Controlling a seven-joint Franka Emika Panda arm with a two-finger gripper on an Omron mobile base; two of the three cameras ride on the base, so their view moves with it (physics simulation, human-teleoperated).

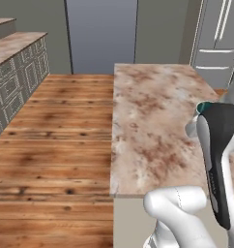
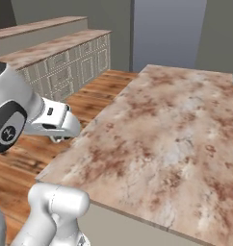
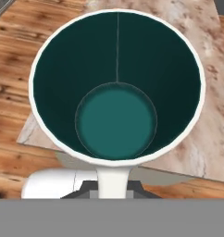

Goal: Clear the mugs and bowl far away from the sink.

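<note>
mug: a small teal cylindrical mug with a pale rim [image 3: 116, 88], seen straight down its mouth in the hand view; a sliver of teal shows beside the arm in the left base view [image 1: 204, 107].
position: carried in the air over the near corner of the mottled pink-brown stone counter [image 3: 204, 92], with wooden plank floor [image 3: 16, 69] beyond the edge.
grip: the two-finger gripper [image 3: 113, 183] is pinched tight on the mug's pale handle.
handling: looks rigid, light and glazed, so probably slippery and chippable; a handle pinch may let it swing, so set it down gently.
writing: no brand, label or lettering is legible on the mug or counter.
</note>
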